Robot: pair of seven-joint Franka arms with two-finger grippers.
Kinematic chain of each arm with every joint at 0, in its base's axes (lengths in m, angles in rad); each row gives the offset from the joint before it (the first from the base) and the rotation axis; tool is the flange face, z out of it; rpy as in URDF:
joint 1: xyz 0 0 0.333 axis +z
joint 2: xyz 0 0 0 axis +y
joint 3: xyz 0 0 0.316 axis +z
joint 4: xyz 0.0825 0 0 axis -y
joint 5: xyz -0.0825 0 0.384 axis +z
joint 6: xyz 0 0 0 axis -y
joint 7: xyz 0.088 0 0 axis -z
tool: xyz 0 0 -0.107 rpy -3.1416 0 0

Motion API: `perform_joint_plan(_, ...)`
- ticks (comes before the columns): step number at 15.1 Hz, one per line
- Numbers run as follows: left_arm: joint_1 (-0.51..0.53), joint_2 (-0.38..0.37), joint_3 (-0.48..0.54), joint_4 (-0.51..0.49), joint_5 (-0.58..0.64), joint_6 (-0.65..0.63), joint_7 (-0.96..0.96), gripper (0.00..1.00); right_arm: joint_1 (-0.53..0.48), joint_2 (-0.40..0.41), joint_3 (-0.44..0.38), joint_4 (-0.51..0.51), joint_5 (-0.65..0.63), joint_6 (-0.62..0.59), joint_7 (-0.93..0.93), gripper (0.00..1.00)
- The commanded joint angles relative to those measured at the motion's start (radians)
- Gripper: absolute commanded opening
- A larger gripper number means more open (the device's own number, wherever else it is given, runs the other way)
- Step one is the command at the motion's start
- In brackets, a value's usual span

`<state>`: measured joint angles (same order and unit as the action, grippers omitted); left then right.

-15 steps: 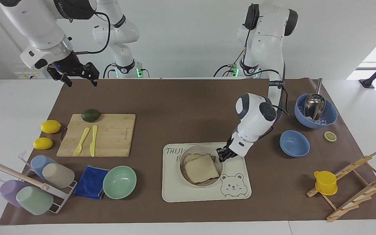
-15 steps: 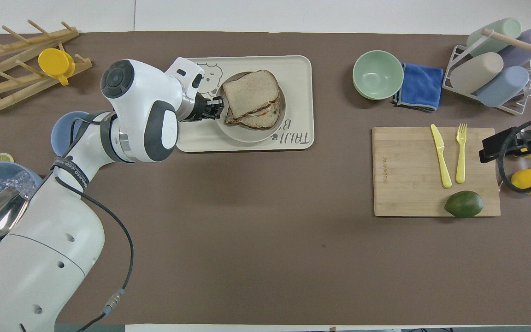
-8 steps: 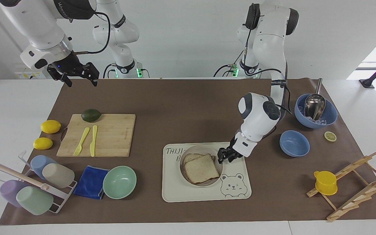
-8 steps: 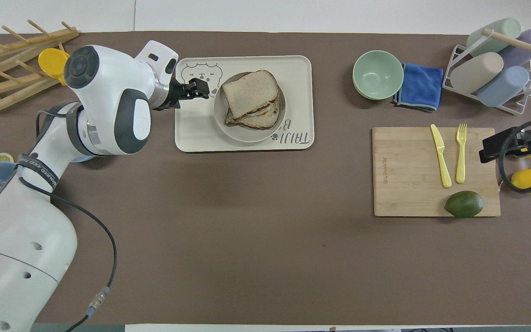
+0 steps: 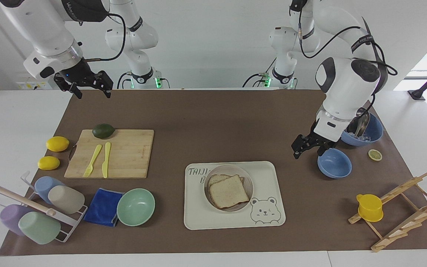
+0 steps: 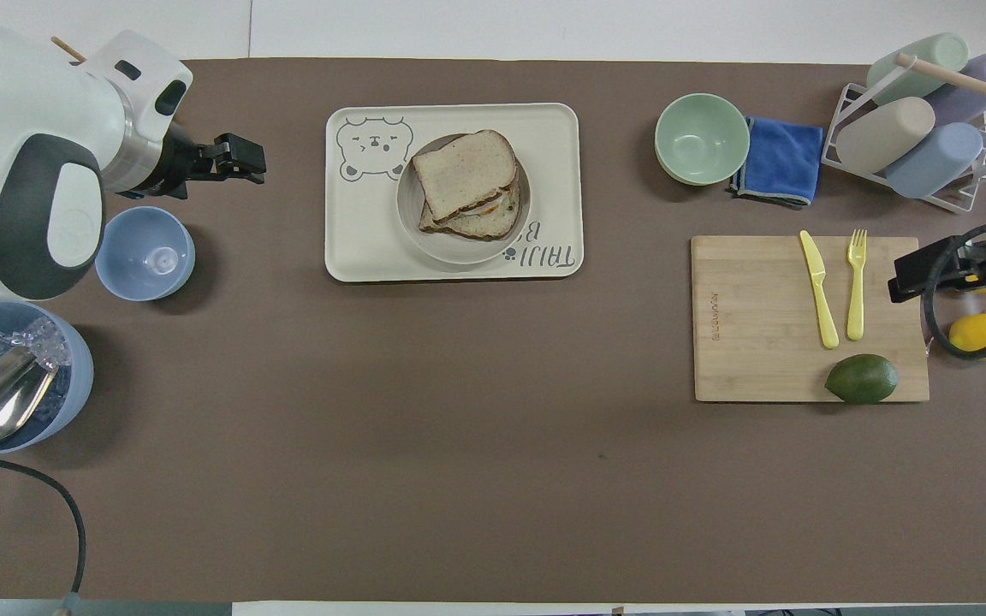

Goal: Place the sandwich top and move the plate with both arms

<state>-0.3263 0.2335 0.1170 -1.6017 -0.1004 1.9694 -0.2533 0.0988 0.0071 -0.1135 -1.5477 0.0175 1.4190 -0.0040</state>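
Observation:
The sandwich top (image 5: 228, 192) (image 6: 465, 174) lies flat on a second bread slice (image 6: 480, 224) in the plate (image 5: 228, 167) (image 6: 459, 255). The plate stands on the cream bear tray. My left gripper (image 5: 308, 147) (image 6: 255, 159) is open and empty. It is in the air over the brown mat between the tray and the small blue bowl, well clear of the plate. My right gripper (image 5: 92, 88) is open and empty. It waits high over the middle of the mat's edge at the right arm's end.
The tray (image 5: 198, 218) (image 6: 356, 248) holds the plate. A small blue bowl (image 5: 334, 163) and a larger blue bowl with scoop and ice (image 5: 374, 129) stand at the left arm's end. A mint bowl (image 5: 135, 206), blue cloth, cup rack, cutting board (image 5: 128, 154) and lemons are at the right arm's end.
My left gripper left the plate's edge, rose and swung toward the left arm's end, still moving beside the small blue bowl. The bread stayed on the plate. The right arm has not moved.

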Motion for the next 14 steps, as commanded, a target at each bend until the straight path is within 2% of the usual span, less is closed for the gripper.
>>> perform_joint_plan(1,0.006,-0.084,0.0,-0.026,0.034,-0.09,0.028,1.0,-0.005,-0.019,0.006,-0.015,0.007,0.009,-0.019,1.0)
perform_joint_plan(4,0.049,-0.172,-0.006,-0.027,0.083,-0.194,0.048,1.0,-0.005,-0.019,0.006,-0.017,0.007,0.011,-0.017,1.0)
perform_joint_plan(8,0.139,-0.275,-0.051,-0.037,0.084,-0.36,0.135,1.0,-0.005,-0.019,0.006,-0.018,0.007,0.005,-0.019,1.0)
perform_joint_plan(11,0.176,-0.309,-0.1,-0.041,0.085,-0.503,0.17,1.0,-0.005,-0.021,0.005,-0.018,0.007,0.005,-0.019,1.0)
perform_joint_plan(13,0.205,-0.321,-0.143,-0.056,0.09,-0.524,0.169,1.0,-0.005,-0.021,0.006,-0.018,0.007,0.003,-0.019,1.0)
perform_joint_plan(14,0.254,-0.324,-0.19,-0.078,0.091,-0.503,0.167,1.0,-0.005,-0.019,0.006,-0.018,0.007,0.002,-0.019,1.0)
